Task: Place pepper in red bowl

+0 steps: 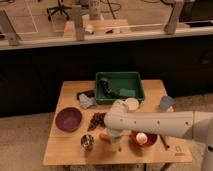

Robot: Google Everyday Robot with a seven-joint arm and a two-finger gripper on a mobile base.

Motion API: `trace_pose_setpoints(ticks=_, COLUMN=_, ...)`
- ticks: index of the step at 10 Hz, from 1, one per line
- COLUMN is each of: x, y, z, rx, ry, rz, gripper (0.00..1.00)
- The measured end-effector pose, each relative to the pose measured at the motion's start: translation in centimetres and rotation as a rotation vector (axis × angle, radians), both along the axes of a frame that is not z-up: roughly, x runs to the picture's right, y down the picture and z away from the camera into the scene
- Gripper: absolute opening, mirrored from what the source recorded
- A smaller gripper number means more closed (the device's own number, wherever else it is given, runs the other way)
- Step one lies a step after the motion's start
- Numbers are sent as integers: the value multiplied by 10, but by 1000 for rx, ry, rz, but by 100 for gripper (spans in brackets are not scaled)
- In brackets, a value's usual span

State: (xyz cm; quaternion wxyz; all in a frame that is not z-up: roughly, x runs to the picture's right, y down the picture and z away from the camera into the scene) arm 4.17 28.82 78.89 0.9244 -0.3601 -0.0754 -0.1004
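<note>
The pepper point(103, 136) shows as a small orange-red piece on the wooden table point(65, 150), just left of my gripper and partly hidden by it. My gripper point(114, 142) points down at the table's front middle, between the steel cup point(87, 142) and the red bowl. The red bowl point(149, 143) sits right of the gripper, its far side hidden under my arm. A small round pale orange thing point(142, 137) lies in it.
A dark purple bowl point(68, 119) stands at the left. A green bin point(120, 86) with a dark object is at the back. A dark red cluster point(96, 120), grey-blue things point(86, 101) point(166, 103), a white disc point(132, 104) and a brownish stick point(164, 142) lie about.
</note>
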Motion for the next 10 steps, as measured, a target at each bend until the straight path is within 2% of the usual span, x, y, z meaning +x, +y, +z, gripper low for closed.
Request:
trace_pose_setpoints(ticks=4, x=3, y=2, z=2, rx=3, ry=3, rz=35, gripper=58)
trace_pose_setpoints(ticks=6, x=4, y=2, z=3, rx=5, ry=7, rz=40, gripper=43)
trace_pose_setpoints(ticks=7, x=5, y=2, z=3, rx=5, ry=10, rz=38, gripper=40)
trace_pose_setpoints(ticks=10, x=6, y=1, z=5, rx=-13, ry=1, rz=32, gripper=39)
